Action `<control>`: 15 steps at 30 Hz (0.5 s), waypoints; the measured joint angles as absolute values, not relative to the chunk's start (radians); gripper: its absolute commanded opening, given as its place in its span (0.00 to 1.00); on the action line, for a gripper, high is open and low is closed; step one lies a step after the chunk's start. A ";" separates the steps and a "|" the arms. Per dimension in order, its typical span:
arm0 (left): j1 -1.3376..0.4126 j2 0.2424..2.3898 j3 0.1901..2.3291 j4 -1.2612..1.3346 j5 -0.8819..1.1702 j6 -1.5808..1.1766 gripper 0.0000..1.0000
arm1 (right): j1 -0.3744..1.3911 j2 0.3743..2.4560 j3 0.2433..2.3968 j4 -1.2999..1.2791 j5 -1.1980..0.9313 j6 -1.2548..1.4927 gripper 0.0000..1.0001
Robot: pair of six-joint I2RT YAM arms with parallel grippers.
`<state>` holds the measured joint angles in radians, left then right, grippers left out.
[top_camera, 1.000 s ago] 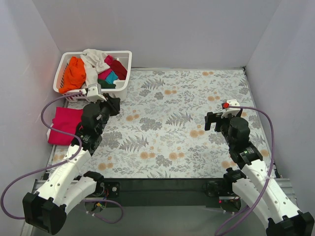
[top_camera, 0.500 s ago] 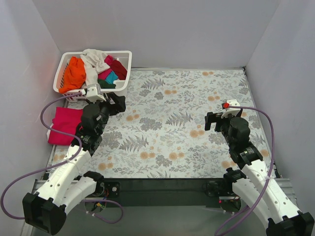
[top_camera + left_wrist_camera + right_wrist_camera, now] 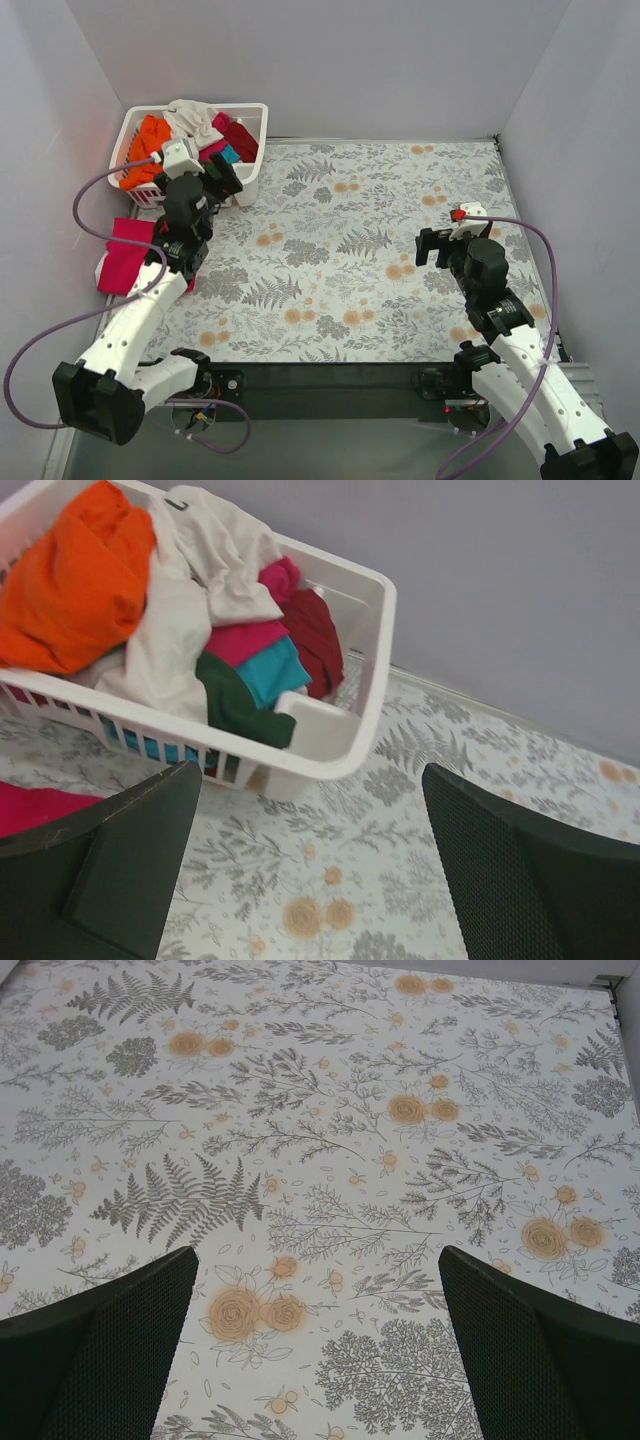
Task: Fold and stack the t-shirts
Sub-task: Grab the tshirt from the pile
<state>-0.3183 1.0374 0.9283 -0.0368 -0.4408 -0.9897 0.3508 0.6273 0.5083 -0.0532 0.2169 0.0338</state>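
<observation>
A white basket [image 3: 252, 160] at the back left holds a heap of t-shirts: orange [image 3: 75, 575], white [image 3: 190, 610], magenta [image 3: 245, 640], dark red [image 3: 315, 640], teal [image 3: 275, 670] and dark green [image 3: 235, 700]. A folded magenta t-shirt [image 3: 125, 255] lies flat on the table, left of the left arm. My left gripper [image 3: 225, 178] hovers open just in front of the basket's near right corner [image 3: 340, 740], with nothing between its fingers. Over the flowered cloth on the right side, my right gripper [image 3: 437, 248] is open and empty too.
A flowered cloth [image 3: 360, 250] covers the table. Grey walls close it in at the back and on both sides. The basket stands against the back left corner. A purple cable [image 3: 90, 200] loops out from the left arm over the folded shirt.
My left gripper has opened wide and moved back and up from beside the folded magenta shirt toward the basket. The right arm has not moved.
</observation>
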 measured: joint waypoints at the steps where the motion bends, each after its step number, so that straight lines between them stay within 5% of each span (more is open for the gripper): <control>1: -0.295 1.076 0.966 -0.038 -0.446 -0.982 0.85 | 0.351 0.627 0.508 -0.053 0.213 0.034 0.98; 15: 0.118 1.596 1.347 -0.023 -0.328 -0.964 0.80 | 0.351 0.591 0.508 -0.053 0.152 0.049 0.98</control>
